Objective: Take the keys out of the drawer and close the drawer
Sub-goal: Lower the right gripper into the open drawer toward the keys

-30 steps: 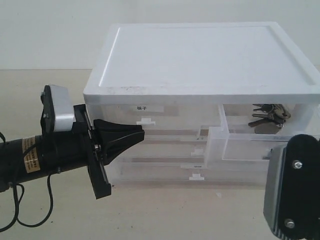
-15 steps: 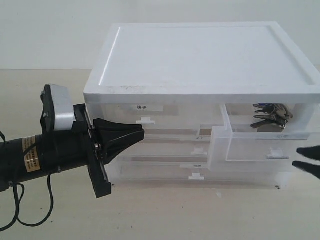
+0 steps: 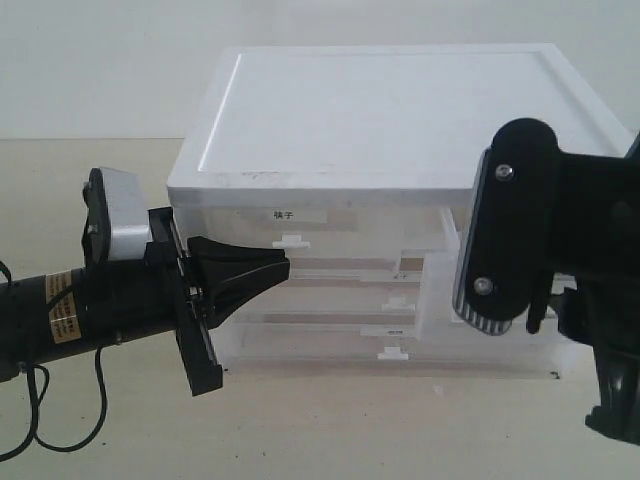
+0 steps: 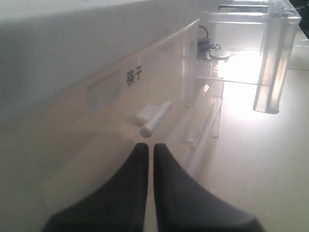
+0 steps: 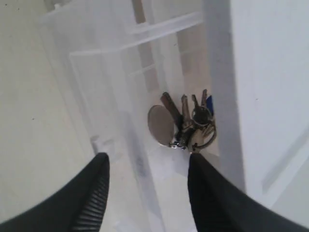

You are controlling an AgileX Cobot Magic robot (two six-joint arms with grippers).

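- Change: a second ago the right arm (image 3: 520,230) sat low at 5 o'clock in the exterior view; it has since swung up to 3 o'clock and now blocks that view of the drawer's contents.
- Over the same second its jaws went from closed to wide apart.
- The half-width translucent plastic drawer (image 3: 436,290) stands pulled out from the white-topped translucent plastic cabinet (image 3: 400,110), at 3 o'clock on the cabinet front.
- The bunch of silver metal keys (image 5: 186,123), with its ring, a round disc and a bit of blue showing, lies on the drawer floor close to the cabinet body; not yet lifted.
- Meaning, as a judgement: opening looks done, and the arm looks set to come down on the keys from above; closing still to come.
- Right gripper (image 5: 147,162): wide, empty, touching nothing visible, hanging above the open drawer with the keys ahead of the fingertips.
- One finger (image 5: 94,193) sits over the drawer's front wall, so the wall may get clipped on descent.
- Left gripper (image 4: 149,147): jaws almost together, thin slit only, holding nothing.
- It points at the front of the black-lettered drawer, just short of its small white tab handle (image 4: 154,116); at 9 o'clock in the exterior view.
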